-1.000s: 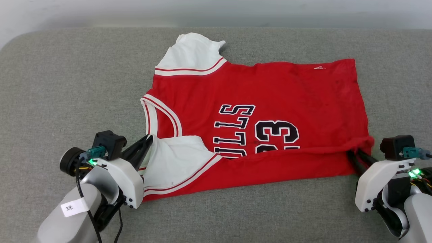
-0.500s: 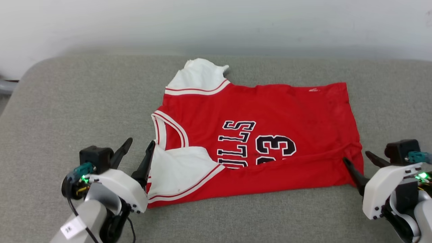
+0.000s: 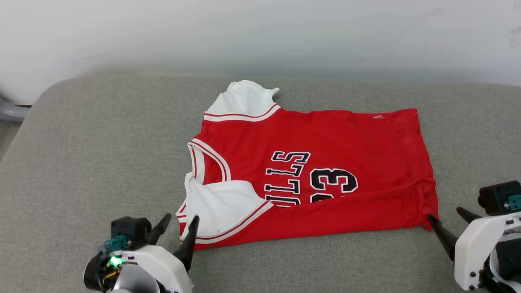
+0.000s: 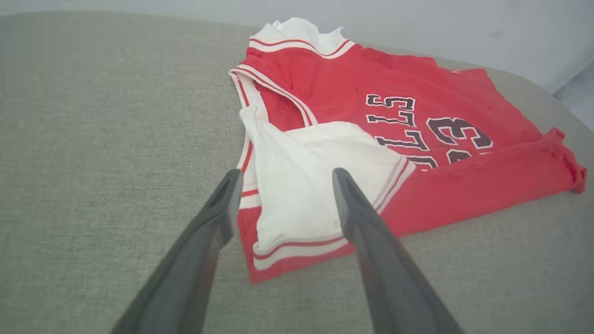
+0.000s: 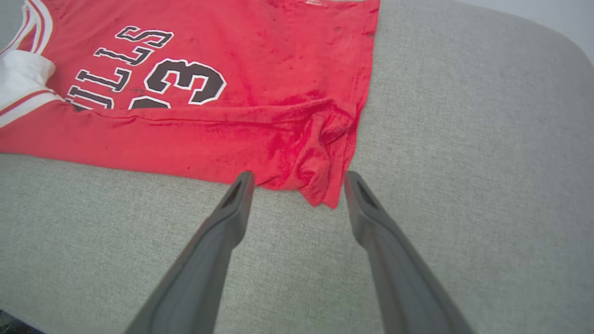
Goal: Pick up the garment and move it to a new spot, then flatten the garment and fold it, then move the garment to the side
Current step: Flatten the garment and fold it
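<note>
The garment (image 3: 333,142), a red jersey with white sleeves and black lettering and number 23, lies on the grey cushion with its near long edge folded over the front. One white sleeve (image 3: 222,207) is folded onto the chest; the other (image 3: 244,101) sticks out at the far side. My left gripper (image 3: 181,221) stands open just before the near sleeve's corner, holding nothing. In the left wrist view the garment (image 4: 417,116) lies ahead of the spread left gripper (image 4: 284,174). My right gripper (image 3: 445,215) is open beside the bunched hem corner (image 5: 320,153), empty; its fingertips (image 5: 243,178) frame that corner.
The grey cushion (image 3: 101,154) spreads wide to the left and right of the jersey, with a rounded far-left corner. A pale wall (image 3: 260,32) runs behind it. A grey object (image 3: 10,112) pokes in at the left edge.
Both grippers opened and let go of the jersey's folded edge, then drew back toward me. The camera tilted up, so the whole picture shifted down.
</note>
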Tool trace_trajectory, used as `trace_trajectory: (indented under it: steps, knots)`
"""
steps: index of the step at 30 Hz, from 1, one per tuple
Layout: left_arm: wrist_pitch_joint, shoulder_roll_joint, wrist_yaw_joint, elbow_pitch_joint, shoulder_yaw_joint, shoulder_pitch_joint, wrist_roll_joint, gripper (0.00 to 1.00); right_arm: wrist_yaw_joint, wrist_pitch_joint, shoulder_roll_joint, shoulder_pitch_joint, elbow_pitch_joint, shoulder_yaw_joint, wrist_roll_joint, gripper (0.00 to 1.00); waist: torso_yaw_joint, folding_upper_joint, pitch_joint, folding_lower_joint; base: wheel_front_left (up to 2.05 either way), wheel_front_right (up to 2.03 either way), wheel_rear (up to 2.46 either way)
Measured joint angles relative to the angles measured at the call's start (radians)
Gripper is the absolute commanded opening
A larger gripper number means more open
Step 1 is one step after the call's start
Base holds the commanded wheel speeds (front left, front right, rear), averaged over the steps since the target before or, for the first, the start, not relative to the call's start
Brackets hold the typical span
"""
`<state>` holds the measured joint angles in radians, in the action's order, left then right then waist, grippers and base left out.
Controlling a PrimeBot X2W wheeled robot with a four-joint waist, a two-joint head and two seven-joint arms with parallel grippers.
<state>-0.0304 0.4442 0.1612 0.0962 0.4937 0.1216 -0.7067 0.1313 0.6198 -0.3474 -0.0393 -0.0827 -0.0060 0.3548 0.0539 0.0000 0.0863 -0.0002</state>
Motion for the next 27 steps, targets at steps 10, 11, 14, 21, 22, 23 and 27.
trace_trajectory:
  steps: [10,11,14,21,22,23,27]
  knots:
    - [0.196,0.060,0.087,-0.028,0.049,-0.010,0.030,1.00,0.000,0.105,0.039,0.030,-0.140,-0.046,-0.050,1.00,-0.024,0.0000,0.058,0.0001,0.00,0.00,0.00]
    - [0.207,0.062,0.099,-0.024,0.052,-0.004,0.041,1.00,0.000,0.108,0.043,0.030,-0.144,-0.050,-0.053,1.00,-0.028,0.0000,0.065,0.0001,0.00,0.00,0.00]
    - [0.232,0.071,0.123,-0.011,0.055,0.016,0.059,1.00,0.000,0.107,0.049,0.030,-0.153,-0.059,-0.061,1.00,-0.037,0.0000,0.086,0.0001,0.00,0.00,0.00]
    - [0.282,0.084,0.163,0.045,0.074,0.048,0.093,1.00,0.000,0.098,0.056,0.023,-0.157,-0.062,-0.071,1.00,-0.058,0.0000,0.132,0.0001,0.00,0.00,0.00]
    - [0.283,0.082,0.166,0.050,0.074,0.052,0.093,1.00,0.000,0.095,0.056,0.021,-0.157,-0.064,-0.074,1.00,-0.060,0.0000,0.138,0.0002,0.00,0.00,0.00]
    - [0.284,0.083,0.166,0.055,0.076,0.057,0.095,1.00,0.000,0.093,0.056,0.018,-0.157,-0.066,-0.074,1.00,-0.062,0.0000,0.145,0.0001,0.00,0.00,0.00]
    - [0.309,0.079,0.136,0.078,0.087,0.081,0.081,0.00,0.000,0.094,0.057,0.014,-0.143,-0.064,-0.078,1.00,-0.064,0.0000,0.163,0.0001,0.00,0.00,0.00]
